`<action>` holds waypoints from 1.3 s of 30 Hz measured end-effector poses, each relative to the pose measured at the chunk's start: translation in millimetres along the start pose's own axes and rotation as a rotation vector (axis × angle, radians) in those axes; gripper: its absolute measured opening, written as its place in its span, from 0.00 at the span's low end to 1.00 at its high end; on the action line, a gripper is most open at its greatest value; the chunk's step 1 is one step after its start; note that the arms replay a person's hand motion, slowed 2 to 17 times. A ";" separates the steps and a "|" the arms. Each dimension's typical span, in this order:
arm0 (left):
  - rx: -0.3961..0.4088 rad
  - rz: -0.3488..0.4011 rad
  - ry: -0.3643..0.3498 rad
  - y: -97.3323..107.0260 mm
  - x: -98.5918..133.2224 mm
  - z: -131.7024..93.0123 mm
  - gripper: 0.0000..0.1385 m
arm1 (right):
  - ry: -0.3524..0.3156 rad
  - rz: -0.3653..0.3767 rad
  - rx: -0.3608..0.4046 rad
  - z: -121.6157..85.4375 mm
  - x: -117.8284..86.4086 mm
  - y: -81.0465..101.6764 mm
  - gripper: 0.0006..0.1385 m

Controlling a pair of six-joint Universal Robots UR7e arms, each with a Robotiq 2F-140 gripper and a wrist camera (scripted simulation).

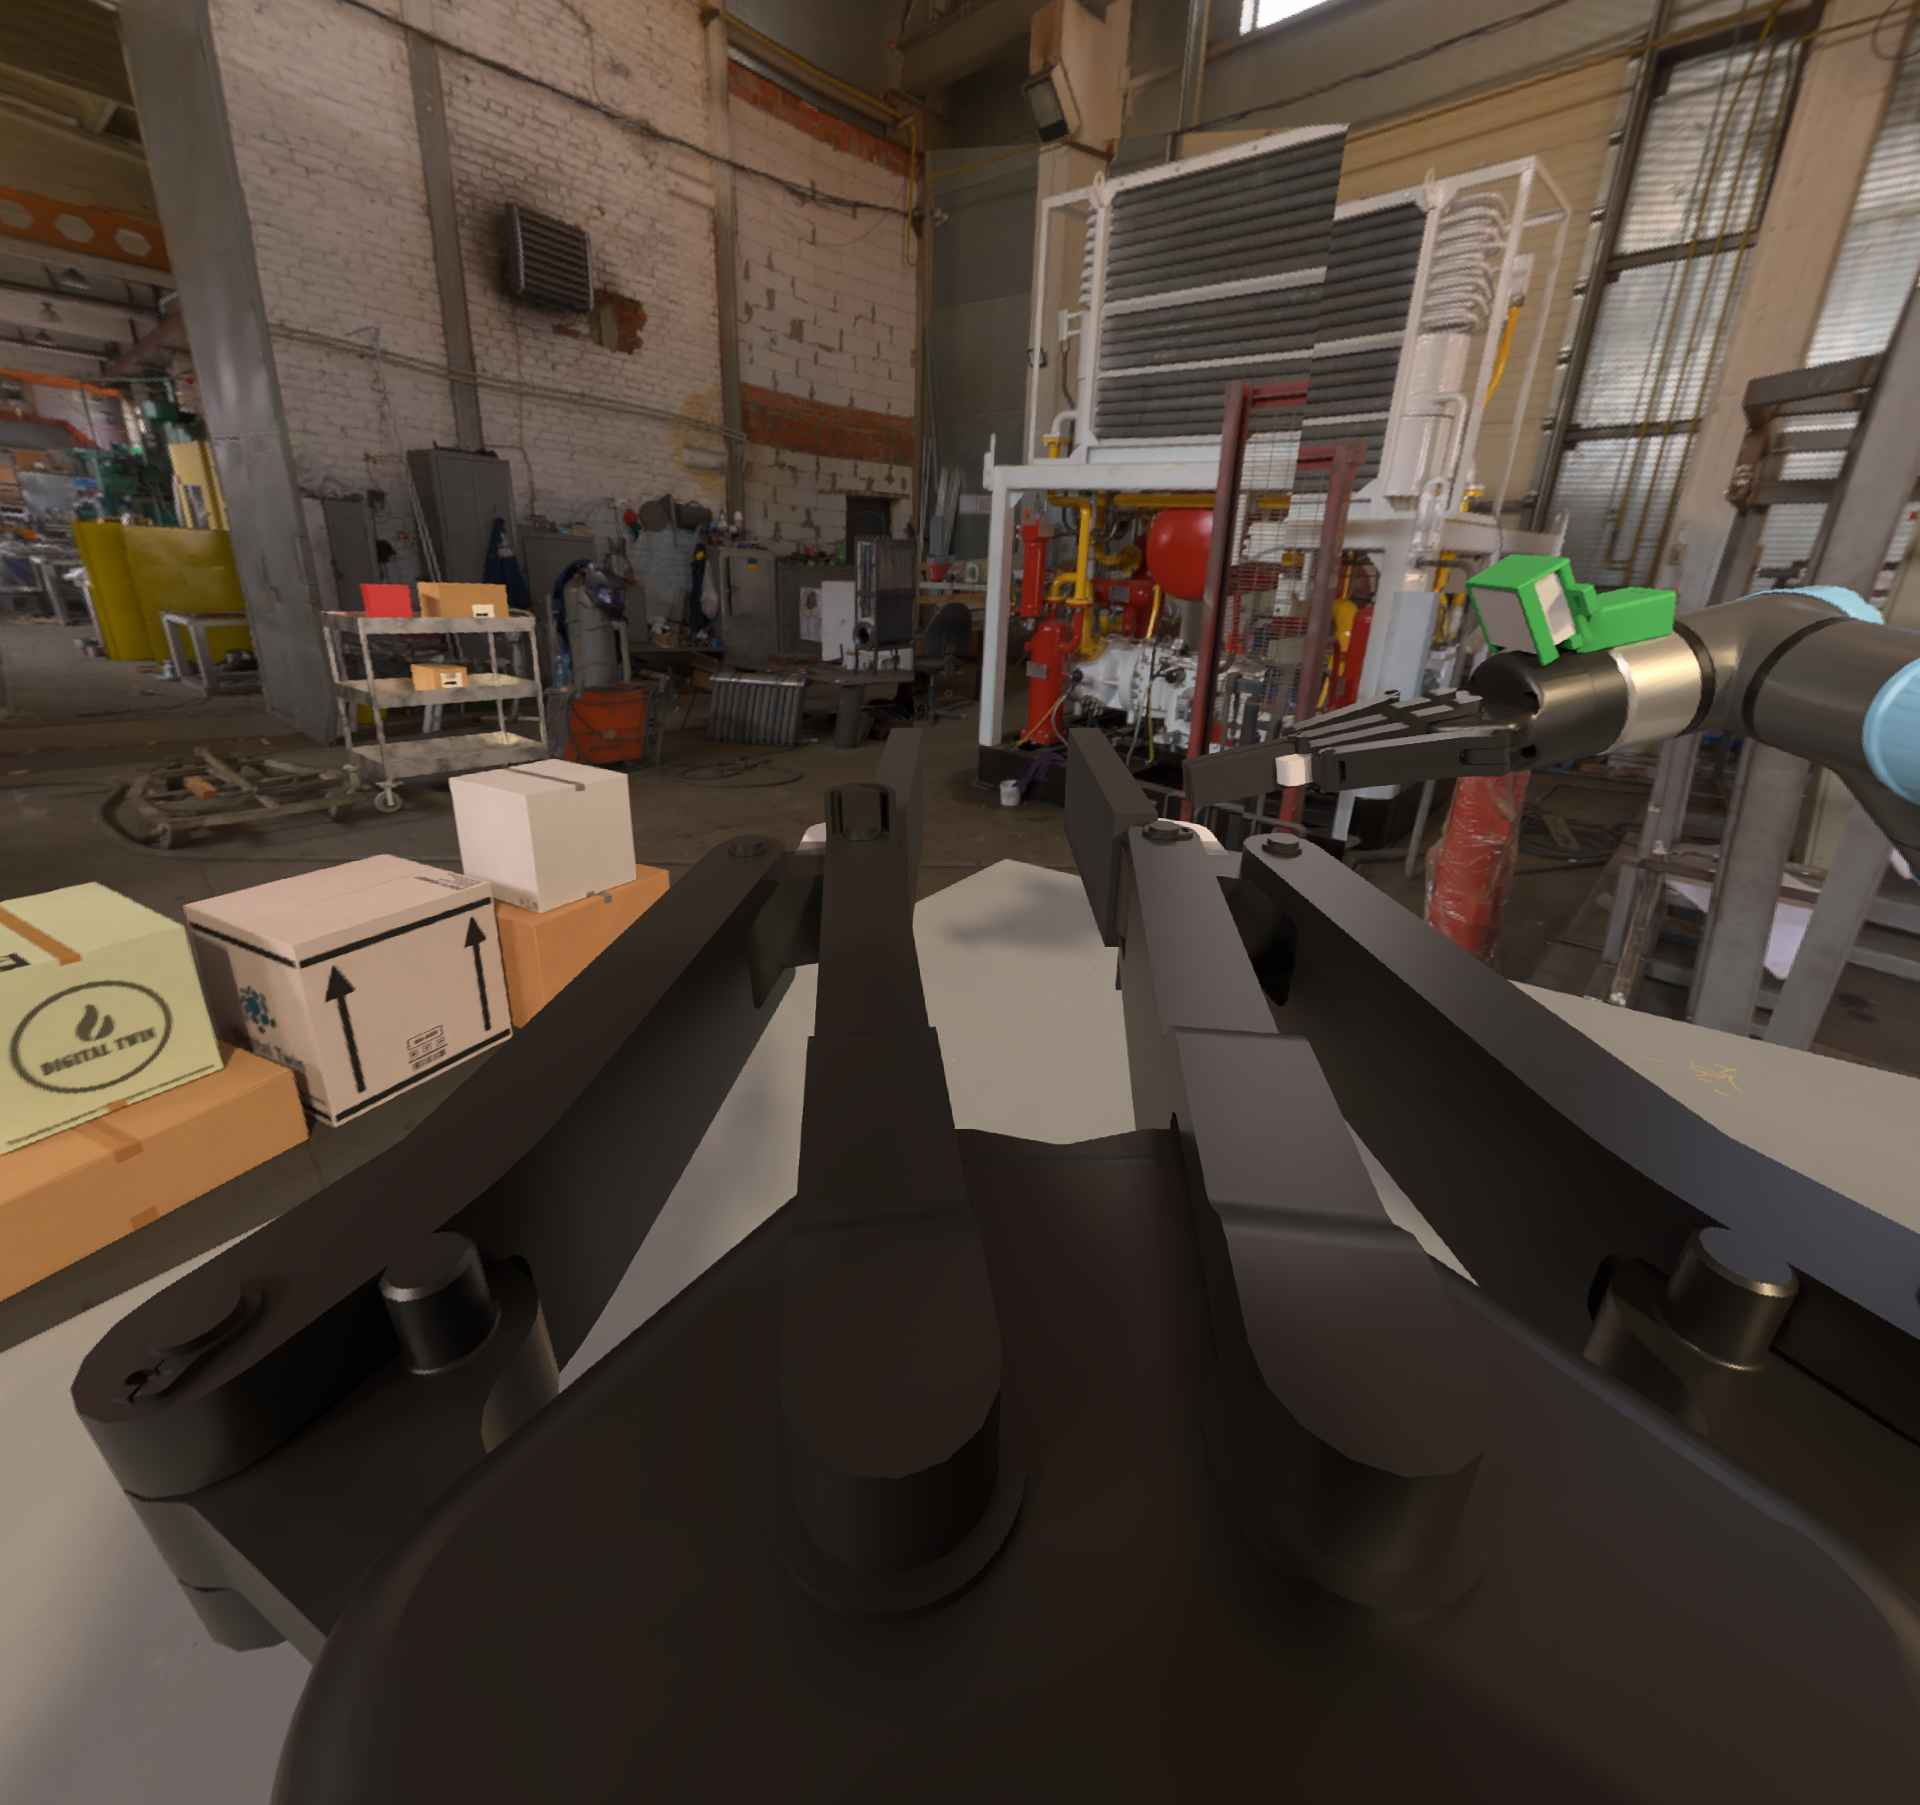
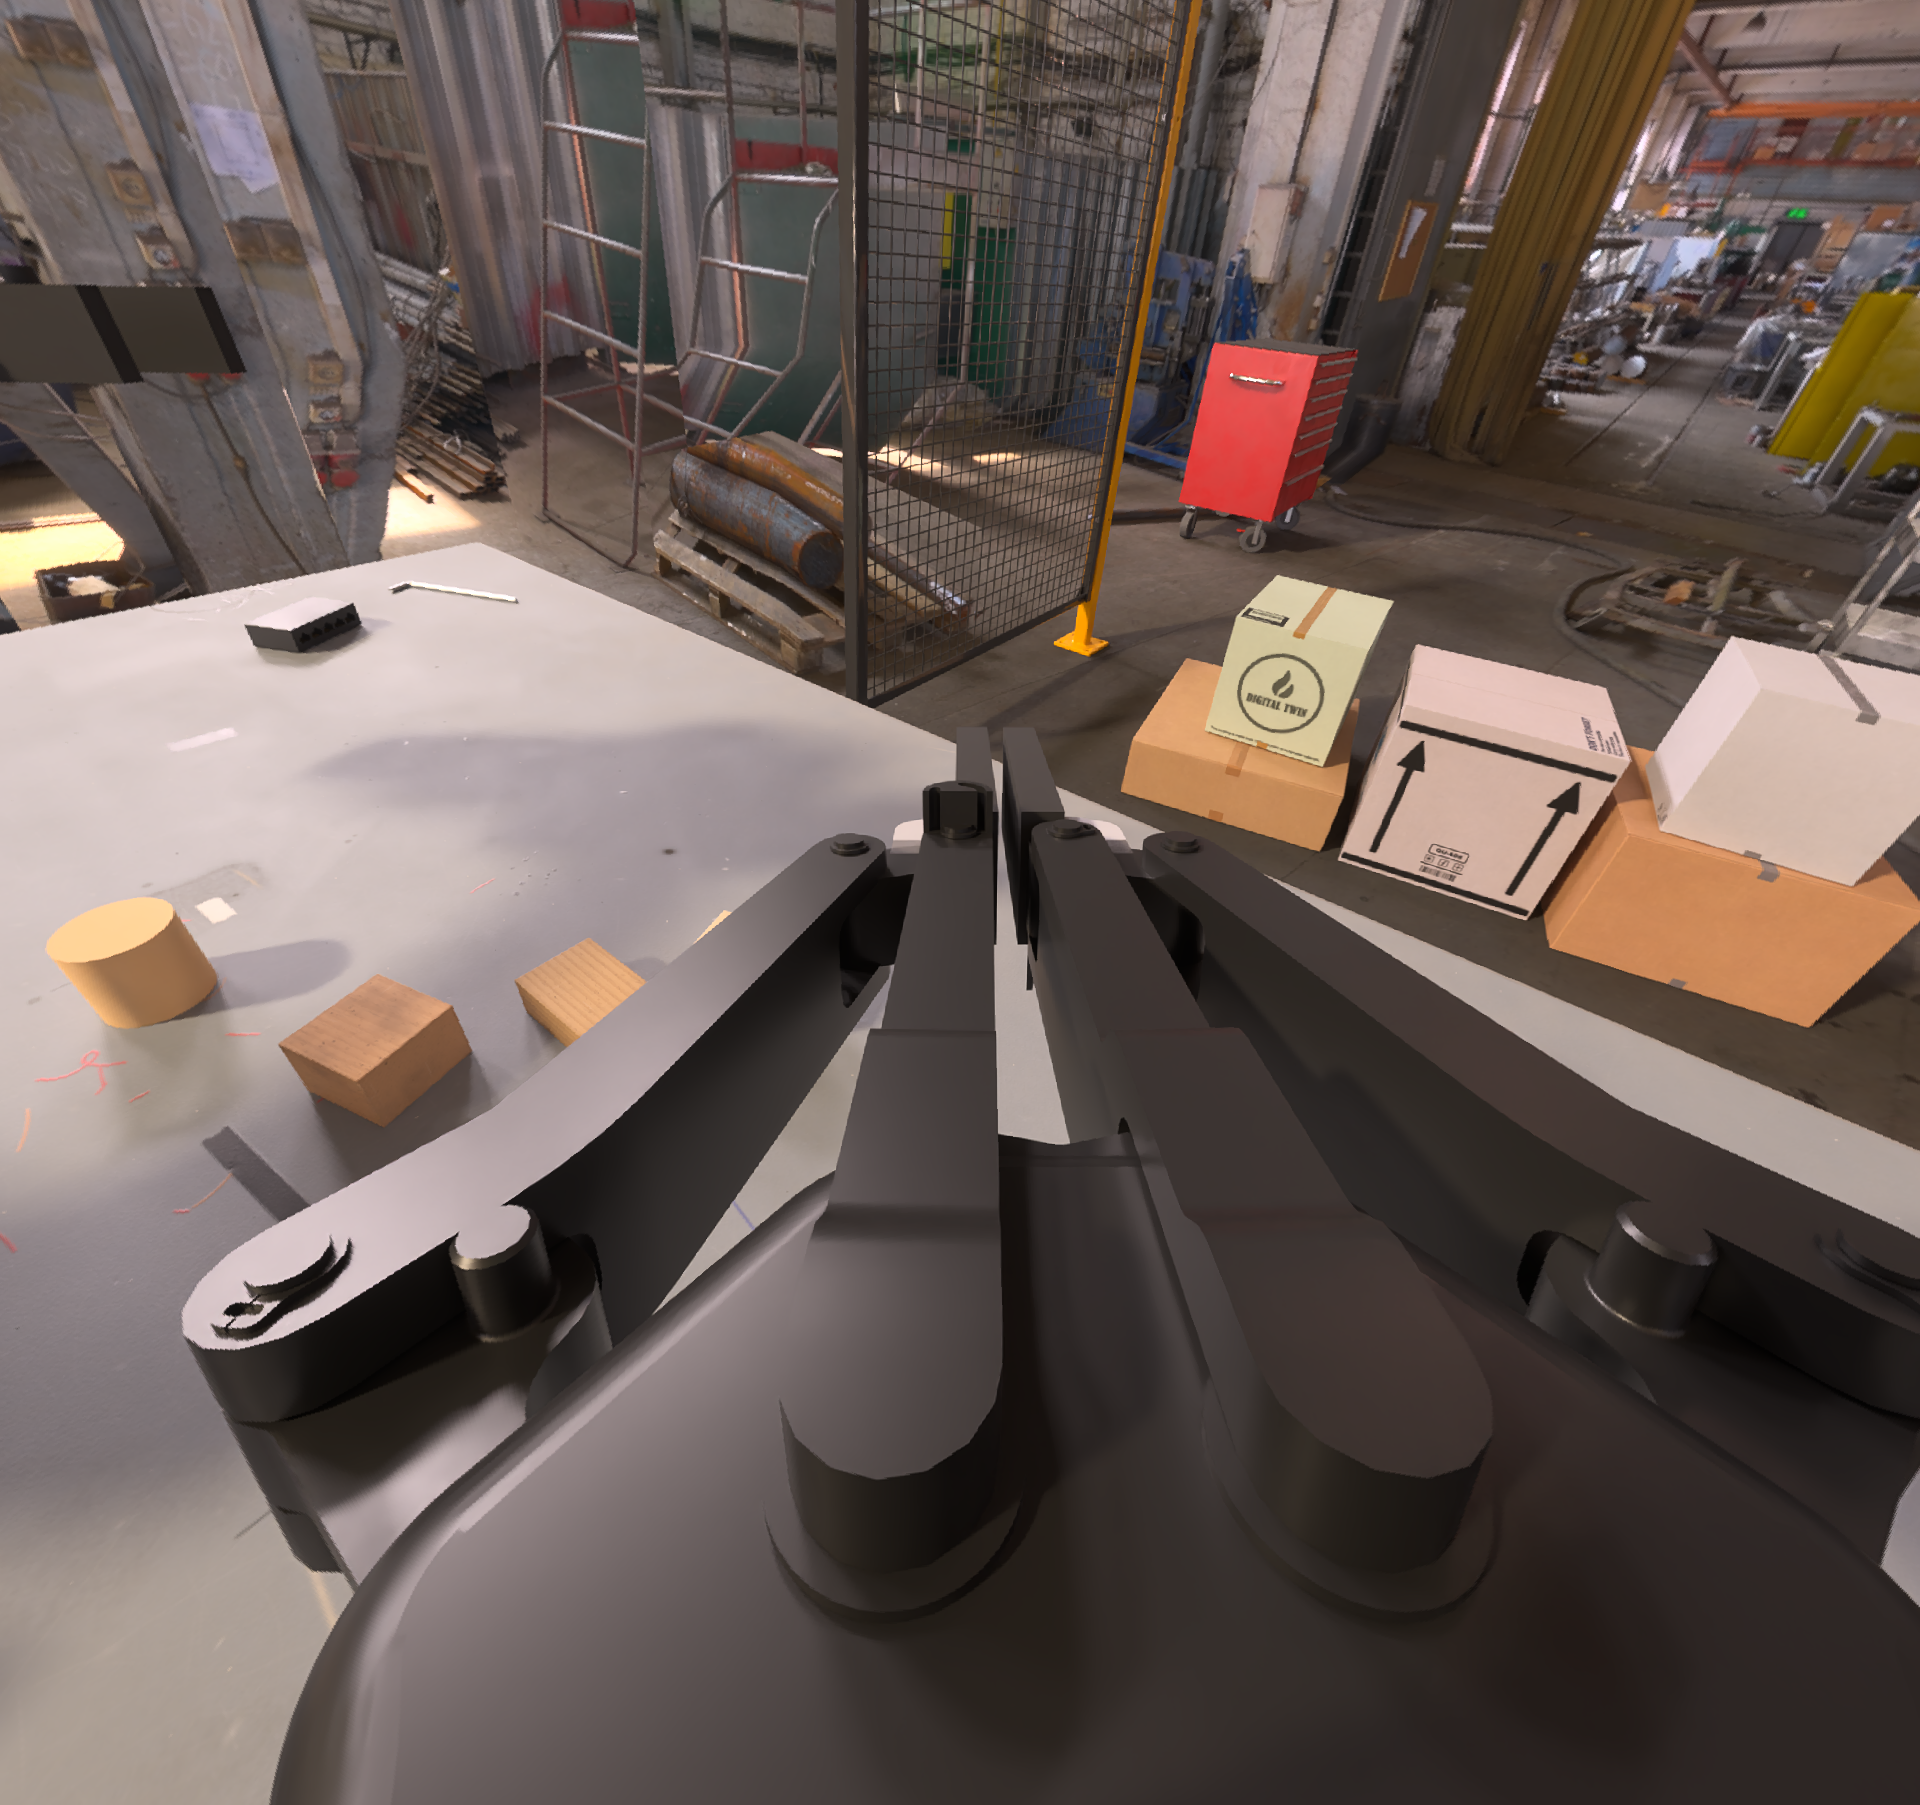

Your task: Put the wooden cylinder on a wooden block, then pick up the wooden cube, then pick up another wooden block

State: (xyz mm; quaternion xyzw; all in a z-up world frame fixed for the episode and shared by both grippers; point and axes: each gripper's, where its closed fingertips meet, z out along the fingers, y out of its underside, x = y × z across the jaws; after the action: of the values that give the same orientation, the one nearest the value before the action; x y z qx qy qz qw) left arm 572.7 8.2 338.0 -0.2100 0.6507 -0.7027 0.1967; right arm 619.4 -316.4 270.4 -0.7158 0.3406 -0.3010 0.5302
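In the right wrist view a wooden cylinder stands upright on the grey table at the left. A wooden block lies to its right. Another wooden block lies further right, partly hidden behind my gripper's linkage. My right gripper is shut and empty, held above the table and to the right of the blocks. It also shows in the left wrist view, level and shut. My left gripper is open and empty above the table. No wooden piece shows in the left wrist view.
A small black box and an Allen key lie at the table's far side. Cardboard boxes are stacked on the floor beyond the table edge. A mesh fence and a red tool cart stand behind.
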 end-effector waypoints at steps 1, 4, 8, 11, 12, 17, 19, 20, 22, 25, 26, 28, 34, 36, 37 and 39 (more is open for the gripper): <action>-0.006 0.001 -0.008 0.6 0.5 -0.7 0.28 | 0.001 -0.004 -0.002 -0.4 0.2 0.3 0.03; -0.026 0.003 -0.034 1.7 4.9 -4.2 0.32 | 0.010 -0.021 -0.014 -2.1 1.5 2.0 0.03; -0.030 0.010 -0.051 -1.6 13.9 -9.5 0.36 | 0.034 -0.044 -0.030 -5.6 5.8 4.2 0.04; -0.046 0.025 -0.064 -0.4 18.9 -12.2 0.38 | 0.053 -0.057 -0.039 -8.7 10.2 5.7 0.05; -0.057 0.033 -0.070 1.3 20.2 -13.0 0.39 | 0.059 -0.060 -0.042 -9.9 11.8 6.1 0.05; -0.137 0.083 -0.130 18.4 21.0 -19.1 0.45 | 0.073 -0.056 -0.046 -15.9 19.2 8.1 0.06; -0.172 0.106 -0.161 28.0 19.9 -23.1 0.48 | 0.070 -0.047 -0.042 -18.4 21.4 8.3 0.06; -0.190 0.118 -0.176 33.4 19.3 -25.7 0.49 | 0.066 -0.042 -0.039 -19.8 22.4 8.3 0.06; -0.230 0.143 -0.205 45.8 18.2 -32.1 0.50 | 0.057 -0.030 -0.031 -22.4 24.2 7.8 0.07; -0.290 0.180 -0.243 66.1 15.8 -44.7 0.51 | 0.042 -0.011 -0.013 -26.7 26.6 6.7 0.07; -0.308 0.191 -0.254 72.7 15.0 -49.3 0.51 | 0.037 -0.004 -0.006 -28.1 27.4 6.1 0.07; -0.341 0.207 -0.275 86.1 13.0 -59.1 0.51 | 0.028 0.008 0.008 -31.0 29.0 5.0 0.07; -0.407 0.218 -0.268 125.5 11.7 -87.4 0.53 | 0.001 0.034 0.046 -38.9 32.3 1.6 0.07; -0.413 0.212 -0.244 135.9 13.7 -95.2 0.54 | -0.009 0.040 0.056 -41.1 33.0 0.9 0.07; -0.415 0.205 -0.237 141.2 13.9 -99.1 0.55 | -0.013 0.043 0.060 -42.1 33.4 0.5 0.07; -0.419 0.179 -0.240 151.8 12.2 -107.0 0.58 | -0.018 0.049 0.069 -43.9 34.4 -0.3 0.07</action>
State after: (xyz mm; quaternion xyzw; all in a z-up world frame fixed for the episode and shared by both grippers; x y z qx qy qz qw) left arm 504.0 79.0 180.1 -0.2694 0.7700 -0.5025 0.2862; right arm 604.8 -368.4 284.4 -0.6912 0.3426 -0.2930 0.5648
